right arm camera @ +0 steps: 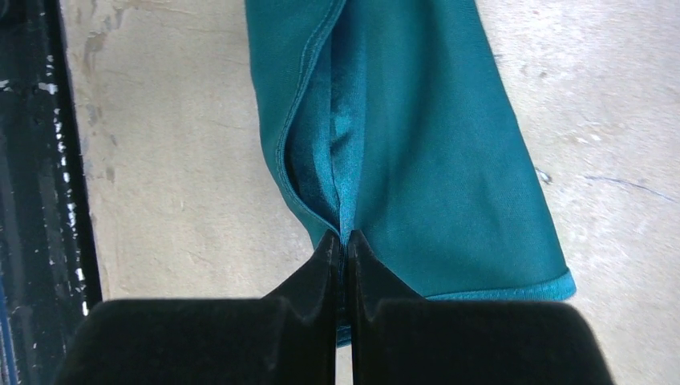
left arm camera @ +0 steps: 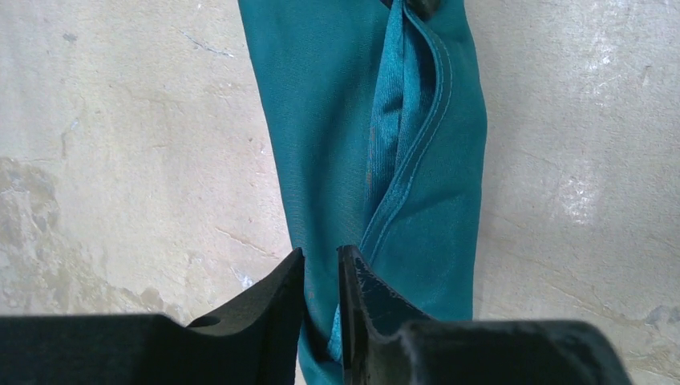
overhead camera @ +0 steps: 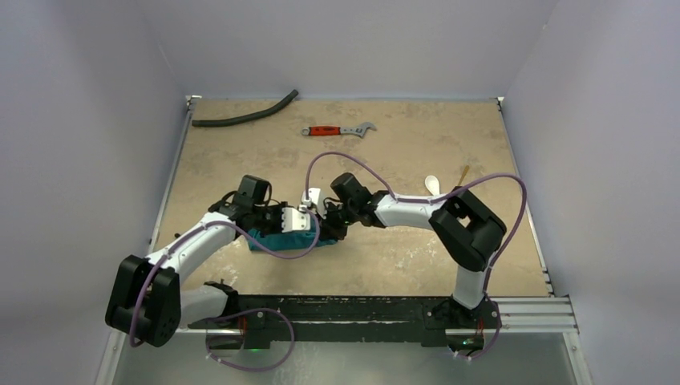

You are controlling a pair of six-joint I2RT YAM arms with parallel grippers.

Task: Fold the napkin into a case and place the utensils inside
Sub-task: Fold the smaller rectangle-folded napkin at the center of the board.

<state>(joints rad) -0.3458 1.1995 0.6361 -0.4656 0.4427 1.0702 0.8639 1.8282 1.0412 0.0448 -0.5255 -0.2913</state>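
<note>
The teal-green napkin (overhead camera: 282, 239) lies folded into a narrow strip near the table's front, under both wrists. My left gripper (overhead camera: 307, 218) is closing on one end of it; in the left wrist view the gripper (left arm camera: 321, 269) is still slightly open around a fold of the napkin (left arm camera: 321, 120). My right gripper (overhead camera: 330, 227) is shut on the other end; in the right wrist view the gripper (right arm camera: 343, 245) clamps a hemmed edge of the napkin (right arm camera: 433, 160). The white spoon (overhead camera: 431, 185) and the tan wooden utensil (overhead camera: 463, 173) lie at the right, behind my right arm.
A red-handled wrench (overhead camera: 337, 130) lies at the back middle. A black hose (overhead camera: 244, 117) lies at the back left. The black front rail (right arm camera: 36, 160) runs close beside the napkin. White walls enclose the table (overhead camera: 497, 257).
</note>
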